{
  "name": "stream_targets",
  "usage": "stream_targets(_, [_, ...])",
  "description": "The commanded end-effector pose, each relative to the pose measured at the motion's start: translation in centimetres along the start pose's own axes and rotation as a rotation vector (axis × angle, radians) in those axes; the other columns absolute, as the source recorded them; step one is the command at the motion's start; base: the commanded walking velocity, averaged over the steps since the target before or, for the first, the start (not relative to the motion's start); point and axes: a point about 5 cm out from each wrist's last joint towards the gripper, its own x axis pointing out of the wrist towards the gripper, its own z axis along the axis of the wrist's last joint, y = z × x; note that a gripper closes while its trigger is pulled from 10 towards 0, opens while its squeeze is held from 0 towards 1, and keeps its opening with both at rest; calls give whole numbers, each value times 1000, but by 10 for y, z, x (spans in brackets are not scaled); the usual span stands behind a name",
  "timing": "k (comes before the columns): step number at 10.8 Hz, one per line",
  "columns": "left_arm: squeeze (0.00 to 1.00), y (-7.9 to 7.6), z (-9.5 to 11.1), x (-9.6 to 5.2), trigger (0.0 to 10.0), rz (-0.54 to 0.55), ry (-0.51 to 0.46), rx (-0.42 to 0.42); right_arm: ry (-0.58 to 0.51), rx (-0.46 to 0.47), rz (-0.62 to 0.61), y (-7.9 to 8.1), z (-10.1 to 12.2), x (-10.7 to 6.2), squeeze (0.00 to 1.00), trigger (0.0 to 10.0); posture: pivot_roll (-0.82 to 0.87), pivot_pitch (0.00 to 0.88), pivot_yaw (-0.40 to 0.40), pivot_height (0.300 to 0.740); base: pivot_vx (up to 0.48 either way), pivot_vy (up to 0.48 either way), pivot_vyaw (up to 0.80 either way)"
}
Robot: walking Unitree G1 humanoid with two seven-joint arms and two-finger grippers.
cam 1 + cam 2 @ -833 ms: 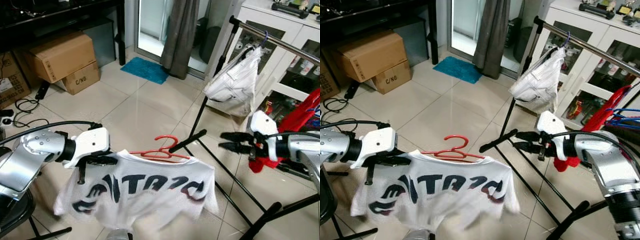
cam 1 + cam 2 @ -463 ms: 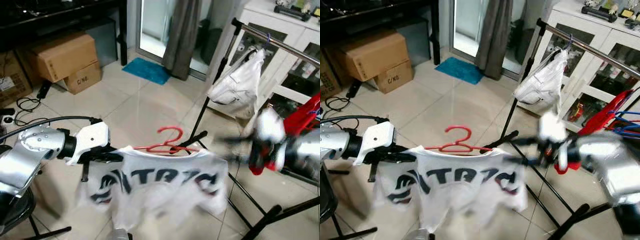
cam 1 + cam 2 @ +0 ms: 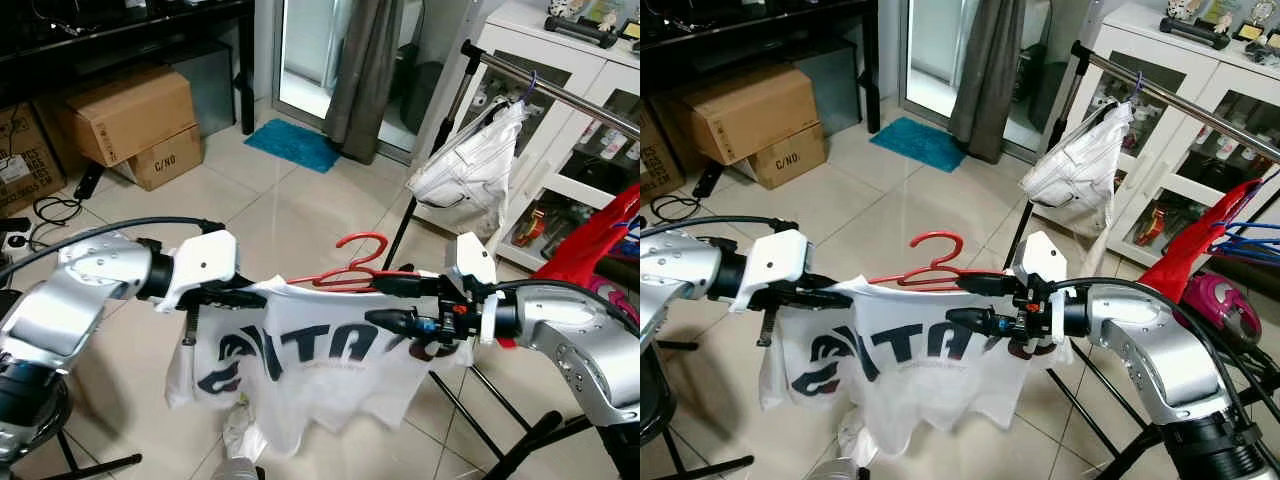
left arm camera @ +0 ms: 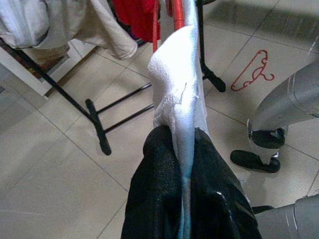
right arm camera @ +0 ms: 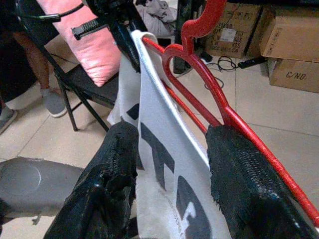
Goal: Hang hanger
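My left end effector (image 3: 250,297) is clamped on one shoulder of the white T-shirt (image 3: 320,375); in the left wrist view the cloth (image 4: 182,99) is pinched tight between my two black fingers (image 4: 159,189). The shirt hangs on a red hanger (image 3: 350,270), whose hook stands up above the collar, in the air between my two arms and well above the tiled floor (image 3: 280,215).

My right end effector (image 3: 385,303) reaches in from the other side with its fingers spread apart. In the right wrist view one finger (image 5: 117,164) lies on one side of the printed cloth (image 5: 169,164) and the other finger (image 5: 239,169) sits on the far side, touching the hanger's red arm (image 5: 209,94); the fingers straddle the shirt without squeezing it.

Ahead on my right stands a black clothes rack (image 3: 530,80) with a white garment (image 3: 470,170) hanging from its rail, and something red (image 3: 600,235) beside it. The hanger is well apart from that rail. Cardboard boxes (image 3: 130,115) sit on the floor to my left.
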Motion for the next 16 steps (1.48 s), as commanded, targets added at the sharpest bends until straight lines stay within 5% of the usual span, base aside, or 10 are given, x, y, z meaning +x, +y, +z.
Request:
stream_targets(1, [0, 4, 5, 2, 0, -8, 0, 35, 15, -35, 3, 1, 7, -12, 0, 10000, 97, 0, -82, 740, 0, 0, 0])
stream_targets(5, [0, 10, -5, -4, 0, 12, 0, -3, 92, -91, -13, -5, 12, -52, 0, 10000, 89, 0, -76, 740, 0, 0, 0])
stream_targets(9, [0, 7, 11, 13, 0, -29, -66, 53, 17, -3, 63, 5, 2, -1, 0, 10000, 96, 0, -83, 740, 0, 0, 0])
stream_targets(10, [0, 9, 12, 13, 0, -22, -65, 66, 6, 17, 54, 4, 0, 6, 0, 2784, 97, 0, -83, 740, 0, 0, 0])
stream_targets(11, [0, 9, 14, 14, 0, -25, -70, 67, 0, 27, 36, 2, 0, 10, 0, 0, 96, 0, -83, 740, 0, 0, 0])
stream_targets(16, [0, 11, 20, 16, 0, -38, -109, 70, 18, 31, -14, -7, -2, 4, 0, 0, 89, 0, -76, 740, 0, 0, 0])
